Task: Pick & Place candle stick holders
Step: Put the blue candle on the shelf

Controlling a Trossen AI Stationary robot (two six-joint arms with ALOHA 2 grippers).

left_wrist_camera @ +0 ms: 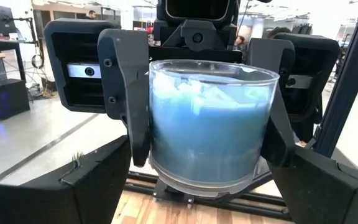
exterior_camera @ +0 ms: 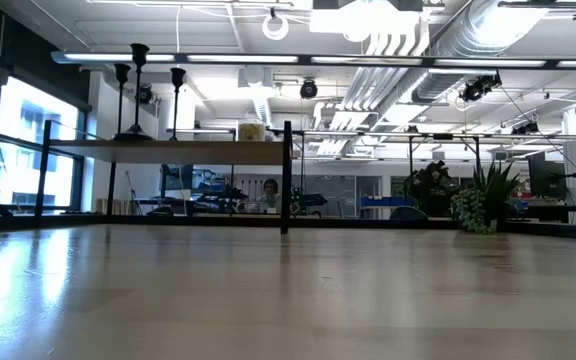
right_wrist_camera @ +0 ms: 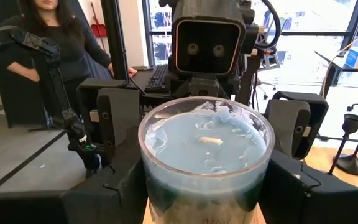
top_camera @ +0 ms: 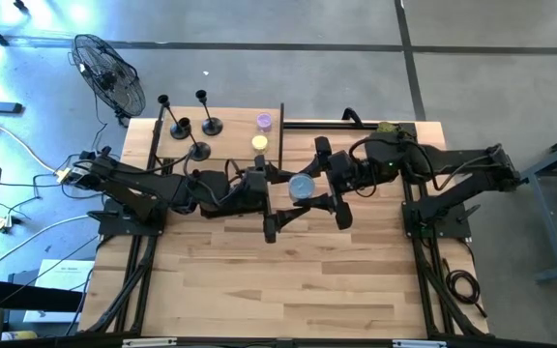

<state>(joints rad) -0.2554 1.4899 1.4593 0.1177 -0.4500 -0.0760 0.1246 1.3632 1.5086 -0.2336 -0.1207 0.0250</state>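
Three black candle stick holders (top_camera: 199, 145) stand on their round bases on a raised wooden shelf (exterior_camera: 168, 152) at the table's far left; no gripper touches them. Two holders (right_wrist_camera: 352, 144) also show in the right wrist view. High over the table's middle, both arms meet at a blue candle in a clear glass jar (top_camera: 301, 186). My right gripper (left_wrist_camera: 204, 106) is shut on the jar. My left gripper (left_wrist_camera: 201, 165) faces it, open, one finger on either side of the jar with a gap to the glass. My right gripper pinches the jar's round wall (left_wrist_camera: 157, 124) between its two fingers (left_wrist_camera: 126, 93), one on each opposite side. The fingers come in level from the table's right. The jar stands upright, its open top up, lifted clear of the table.
A purple candle (top_camera: 263, 122) and a yellow candle (top_camera: 259, 142) sit on the far shelf beside the holders. A black frame (exterior_camera: 286, 175) edges the shelf. A fan (top_camera: 109, 72) stands beyond the far left corner. A person (right_wrist_camera: 55, 37) stands beyond the table. The near half of the table (top_camera: 278, 280) is bare wood.
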